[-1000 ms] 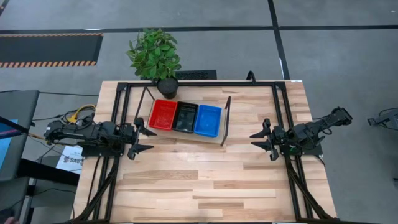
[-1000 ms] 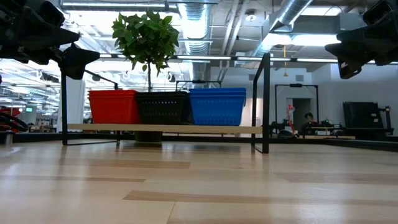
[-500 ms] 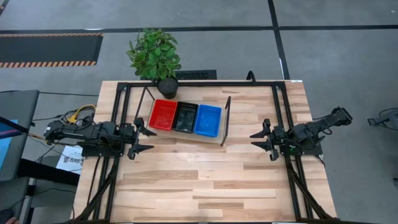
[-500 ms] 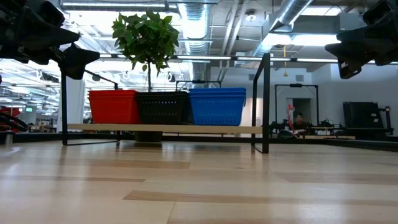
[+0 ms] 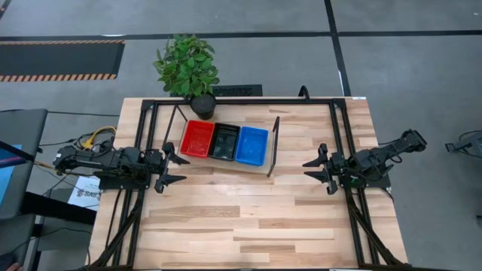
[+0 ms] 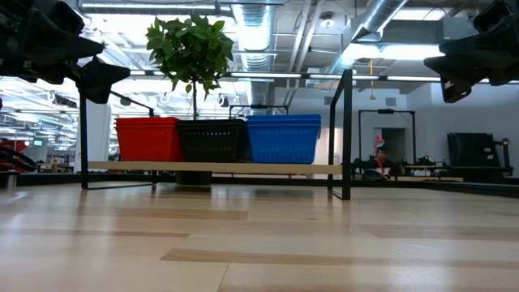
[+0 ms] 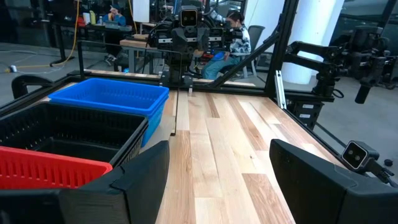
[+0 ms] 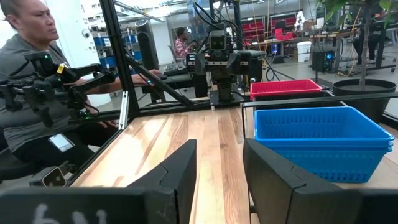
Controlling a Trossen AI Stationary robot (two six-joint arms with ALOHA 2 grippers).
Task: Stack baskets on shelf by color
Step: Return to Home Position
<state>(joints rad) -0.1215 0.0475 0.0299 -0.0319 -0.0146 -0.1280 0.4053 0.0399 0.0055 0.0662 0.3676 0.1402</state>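
Red baskets (image 5: 197, 139), black baskets (image 5: 224, 141) and blue baskets (image 5: 251, 145) fill the shelf (image 5: 220, 162) at twelve o'clock. Left hand (image 5: 179, 168) at nine and right hand (image 5: 307, 170) at three are both spread and empty. A stray swing could clip the shelf.

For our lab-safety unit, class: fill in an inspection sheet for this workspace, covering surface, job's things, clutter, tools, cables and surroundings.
Surface: table of light wood planks.
Job's things: red baskets, black baskets and blue baskets stand side by side on the shelf.
Clutter: potted plant behind the shelf.
Tools: left tool and right tool open, holding nothing, one at each side of the shelf.
Cables: yellow cables beside the left arm.
Surroundings: person seated by the rig.
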